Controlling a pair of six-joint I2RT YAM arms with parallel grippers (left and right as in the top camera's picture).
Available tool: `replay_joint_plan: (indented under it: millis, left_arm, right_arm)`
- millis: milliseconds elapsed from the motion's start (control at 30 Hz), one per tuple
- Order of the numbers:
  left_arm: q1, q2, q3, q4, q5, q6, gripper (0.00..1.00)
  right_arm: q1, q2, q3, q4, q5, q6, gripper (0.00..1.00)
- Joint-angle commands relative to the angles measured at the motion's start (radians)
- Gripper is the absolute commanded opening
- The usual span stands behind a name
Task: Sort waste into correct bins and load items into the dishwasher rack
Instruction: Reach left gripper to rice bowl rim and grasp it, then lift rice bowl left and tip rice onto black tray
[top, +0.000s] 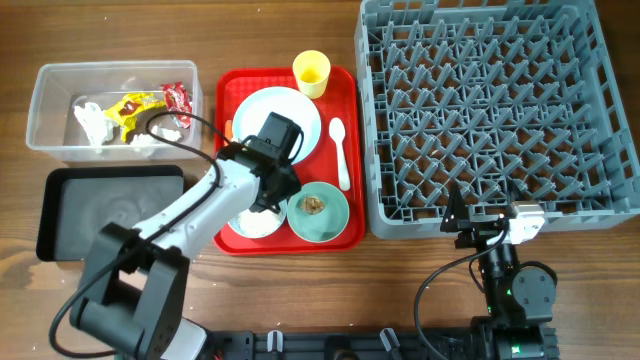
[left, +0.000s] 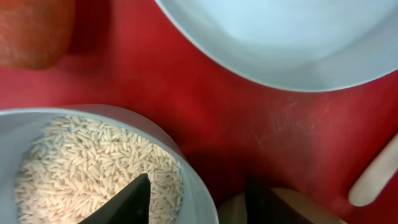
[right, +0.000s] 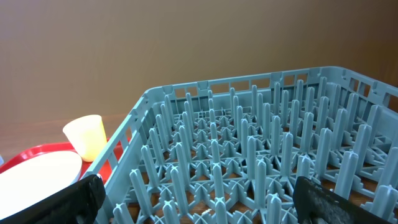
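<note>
Crumpled yellow and red wrappers (top: 135, 105) and white tissue wads (top: 90, 122) lie in the clear plastic tub (top: 38, 135). The grey pegged plastic rack (top: 366, 120) is empty. The white plate (top: 270, 103) and yellow plastic cup (top: 311, 72) sit on the red tray (top: 240, 85). The left tool (left: 199, 200) is half-open astride the rim of the rice-filled pale bowl (left: 189, 177). The right tool (right: 199, 199) is wide open and empty.

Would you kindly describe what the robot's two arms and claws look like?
The left arm has white links between bulky black joints and a looping black cable. The right arm is mostly black, with a white block near its wrist and a trailing cable. The left claw and right claw are dark.
</note>
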Motion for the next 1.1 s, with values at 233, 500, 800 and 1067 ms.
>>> replay_joint_plan:
  millis: [233,500,800,1067]
  left_arm:
    - [-0.01,0.033,-0.013,-0.008,0.01,-0.009,0.27]
    - [-0.008,0.032,-0.013,-0.029,0.01,0.022,0.04]
    - [-0.007,-0.002,0.051,-0.109,0.01,0.225,0.04]
    - [0.038,-0.089,0.067,-0.118,0.01,0.241,0.04]
  right_arm:
    - [0.001,-0.002,-0.001,0.006,0.01,0.007,1.0]
    - [0.001,-0.002,-0.001,0.006,0.01,0.006,1.0]
    - [0.001,-0.002,-0.001,0.006,0.01,0.006,1.0]
    - [0.001,-0.002,-0.001,0.006,0.01,0.006,1.0]
